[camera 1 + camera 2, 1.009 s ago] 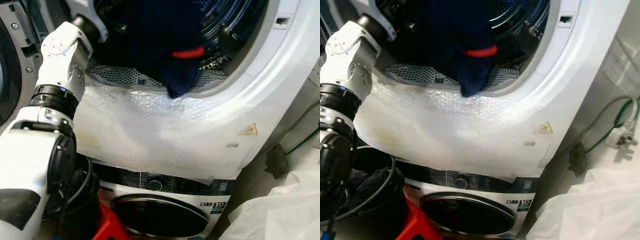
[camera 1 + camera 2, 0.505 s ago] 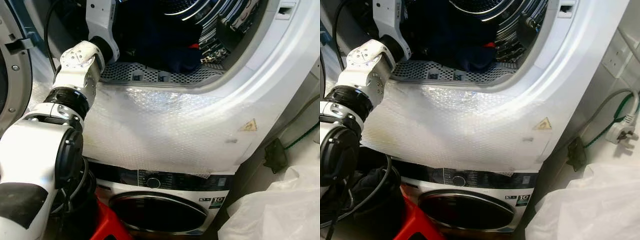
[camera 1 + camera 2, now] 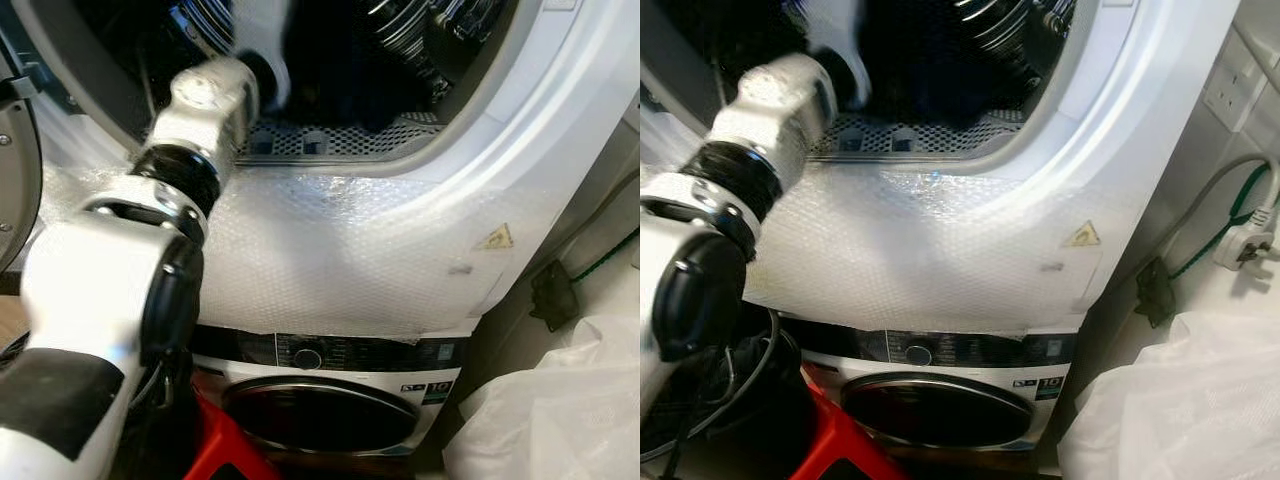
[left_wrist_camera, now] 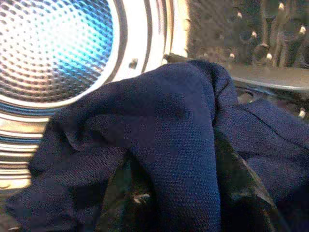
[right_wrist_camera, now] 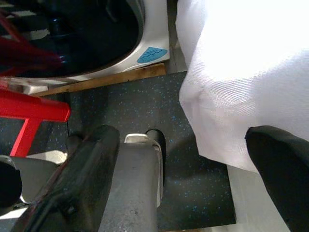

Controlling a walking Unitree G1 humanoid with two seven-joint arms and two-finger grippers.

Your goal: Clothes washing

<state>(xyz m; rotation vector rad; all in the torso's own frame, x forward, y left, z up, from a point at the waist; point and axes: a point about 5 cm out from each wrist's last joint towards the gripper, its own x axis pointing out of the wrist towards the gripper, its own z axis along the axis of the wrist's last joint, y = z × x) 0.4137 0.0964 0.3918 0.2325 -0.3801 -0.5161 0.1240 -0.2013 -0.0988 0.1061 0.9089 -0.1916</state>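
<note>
Your left arm (image 3: 190, 130) has pushed deeper into the upper machine's drum (image 4: 58, 48) since a second ago, carrying the navy garment (image 4: 183, 140) off the door lip and inside. Your left gripper (image 4: 140, 198) is draped by that cloth; you cannot tell its finger state. Your right gripper (image 5: 188, 159) hangs spread above the floor, beside a white sheet (image 5: 231, 72).

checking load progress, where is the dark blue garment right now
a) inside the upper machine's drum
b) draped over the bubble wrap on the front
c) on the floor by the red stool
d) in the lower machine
a: the left wrist view shows the dark blue garment lying against the perforated metal drum, with the left arm reaching in through the upper opening.
</note>
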